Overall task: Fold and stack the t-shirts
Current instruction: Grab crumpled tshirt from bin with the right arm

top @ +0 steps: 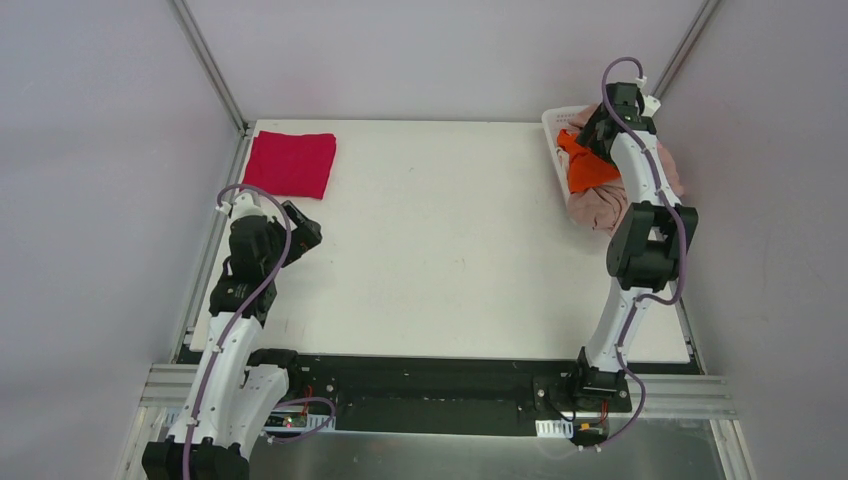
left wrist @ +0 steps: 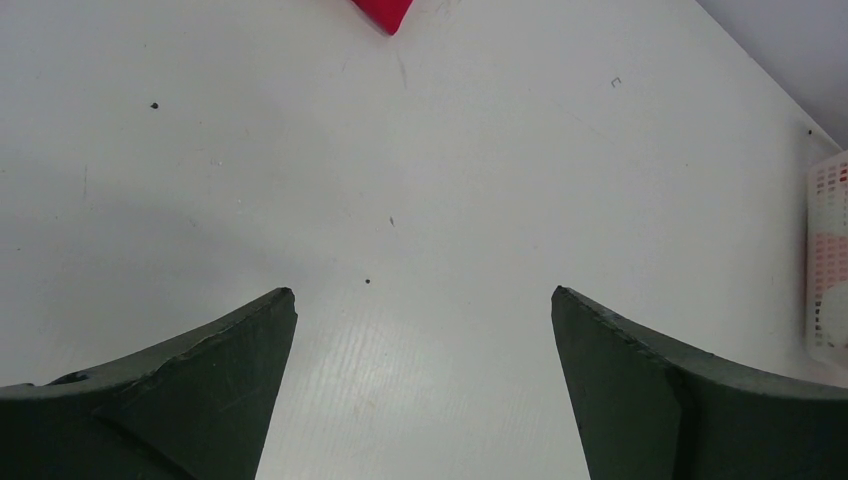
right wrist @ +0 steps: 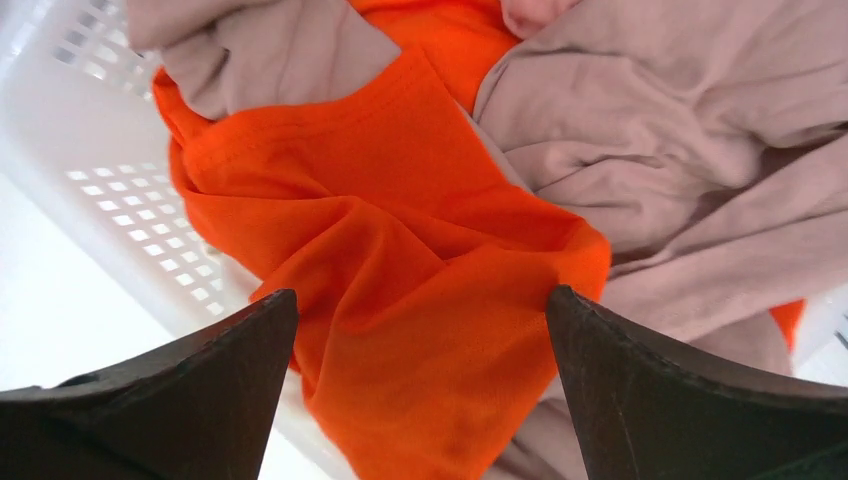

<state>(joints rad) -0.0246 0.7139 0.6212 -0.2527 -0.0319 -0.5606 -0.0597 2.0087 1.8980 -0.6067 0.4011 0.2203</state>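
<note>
A crimson t-shirt (top: 291, 163) lies folded flat at the table's far left; its corner (left wrist: 385, 14) shows at the top of the left wrist view. A bright orange t-shirt (top: 588, 170) (right wrist: 400, 260) and a dusty-pink t-shirt (top: 603, 208) (right wrist: 650, 150) lie crumpled in the white lattice basket (top: 553, 130) at the far right. My right gripper (right wrist: 420, 295) hangs open over the basket, its fingers straddling a fold of the orange cloth. My left gripper (top: 305, 232) (left wrist: 423, 292) is open above bare table near the left edge, holding nothing.
The basket wall (right wrist: 110, 190) drops to the table on the left of the orange shirt, and its side (left wrist: 828, 255) shows at the far right of the left wrist view. Metal frame posts and grey walls enclose the white table (top: 450, 230).
</note>
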